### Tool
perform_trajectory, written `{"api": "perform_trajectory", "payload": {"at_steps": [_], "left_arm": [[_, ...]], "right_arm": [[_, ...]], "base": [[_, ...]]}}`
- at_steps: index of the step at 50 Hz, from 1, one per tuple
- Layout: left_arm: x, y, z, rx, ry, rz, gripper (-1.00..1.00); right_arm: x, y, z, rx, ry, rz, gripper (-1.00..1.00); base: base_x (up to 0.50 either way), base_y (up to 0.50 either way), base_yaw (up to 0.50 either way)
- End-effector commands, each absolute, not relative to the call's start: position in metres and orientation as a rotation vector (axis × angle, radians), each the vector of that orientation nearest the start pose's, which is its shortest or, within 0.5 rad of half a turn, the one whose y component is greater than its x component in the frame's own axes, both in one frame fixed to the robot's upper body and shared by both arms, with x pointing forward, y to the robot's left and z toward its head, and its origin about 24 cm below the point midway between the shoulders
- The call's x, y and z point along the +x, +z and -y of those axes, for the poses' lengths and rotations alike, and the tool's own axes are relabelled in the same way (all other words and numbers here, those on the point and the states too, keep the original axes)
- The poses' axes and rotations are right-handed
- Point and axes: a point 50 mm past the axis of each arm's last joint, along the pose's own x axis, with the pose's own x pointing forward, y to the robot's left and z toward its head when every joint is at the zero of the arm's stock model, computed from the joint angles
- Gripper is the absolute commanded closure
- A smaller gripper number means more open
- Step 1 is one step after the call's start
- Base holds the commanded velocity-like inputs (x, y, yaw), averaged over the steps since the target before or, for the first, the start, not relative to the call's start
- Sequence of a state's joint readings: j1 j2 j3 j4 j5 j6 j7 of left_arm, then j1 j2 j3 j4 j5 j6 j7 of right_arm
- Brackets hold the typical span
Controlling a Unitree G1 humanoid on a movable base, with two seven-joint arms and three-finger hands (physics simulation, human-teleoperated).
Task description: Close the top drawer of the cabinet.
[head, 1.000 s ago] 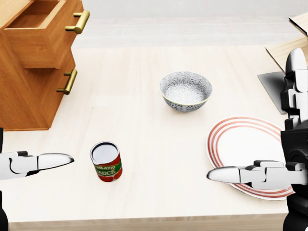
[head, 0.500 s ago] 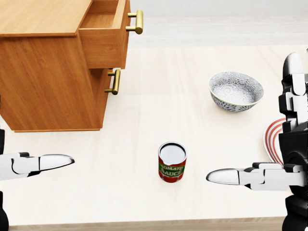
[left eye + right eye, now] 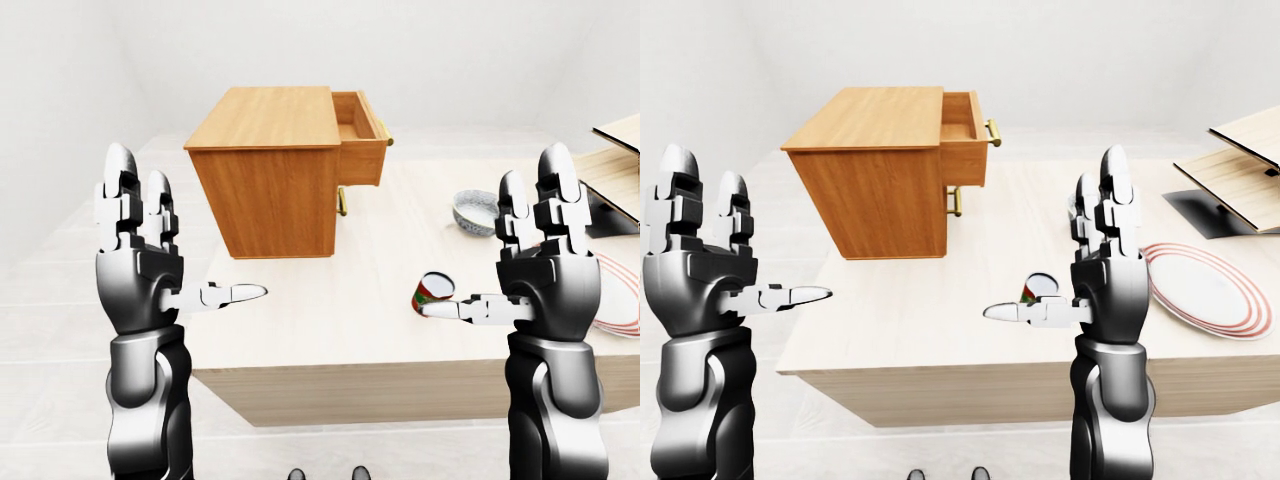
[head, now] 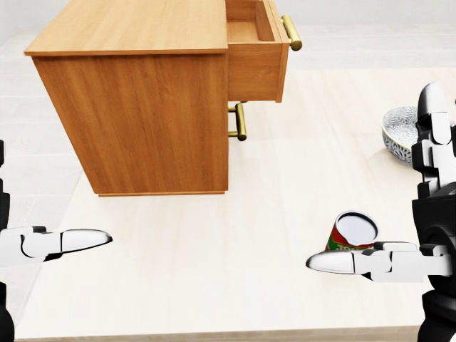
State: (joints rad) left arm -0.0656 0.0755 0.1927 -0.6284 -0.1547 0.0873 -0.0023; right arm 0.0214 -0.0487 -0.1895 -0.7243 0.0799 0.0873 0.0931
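Observation:
The wooden cabinet (image 4: 142,100) stands on the table at the upper left of the head view. Its top drawer (image 4: 258,68) is pulled out to the right, with a brass handle (image 4: 292,33) on its face. The lower drawer is closed, and its handle (image 4: 239,121) shows below. My left hand (image 3: 185,235) is open, fingers upright, held low and left of the cabinet and apart from it. My right hand (image 3: 490,240) is open and empty, low at the right, well below the drawer.
A tomato sauce can (image 4: 353,239) stands just behind my right thumb. A patterned bowl (image 4: 399,128) sits at the right edge. A red-rimmed plate (image 3: 1205,285) and a tiered wooden shelf (image 3: 1235,170) lie further right. The table's (image 4: 214,285) edge runs along the bottom.
The camera has moved left, so the whole picture has shifted: cabinet, can and bowl slid right in the head view and the plate left it. Both hands keep their pose.

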Motion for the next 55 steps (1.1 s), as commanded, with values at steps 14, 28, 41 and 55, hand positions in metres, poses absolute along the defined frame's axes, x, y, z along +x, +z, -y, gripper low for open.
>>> {"api": "perform_trajectory", "payload": {"at_steps": [14,28,41,55], "left_arm": [[0.2209,0.1881,-0.1873,-0.024,0.084,0.605,-1.0],[0.2204,0.1889,-0.1885,-0.025,0.088,0.609,-1.0],[0.2203,0.1876,-0.1891,-0.023,0.088,0.603,-1.0],[0.2212,0.187,-0.1898,-0.019,0.095,0.599,-1.0]], "right_arm": [[0.203,0.1891,0.1854,-0.043,-0.059,0.617,-1.0],[0.2027,0.1894,0.1841,-0.044,-0.048,0.618,-1.0],[0.2043,0.1839,0.1858,-0.047,-0.051,0.59,-1.0],[0.2053,0.1842,0.186,-0.05,-0.066,0.591,-1.0]], "base": [[0.01,0.22,0.0],[0.36,-0.04,0.0],[0.5,-0.06,0.0],[0.21,-0.02,0.0]]}}
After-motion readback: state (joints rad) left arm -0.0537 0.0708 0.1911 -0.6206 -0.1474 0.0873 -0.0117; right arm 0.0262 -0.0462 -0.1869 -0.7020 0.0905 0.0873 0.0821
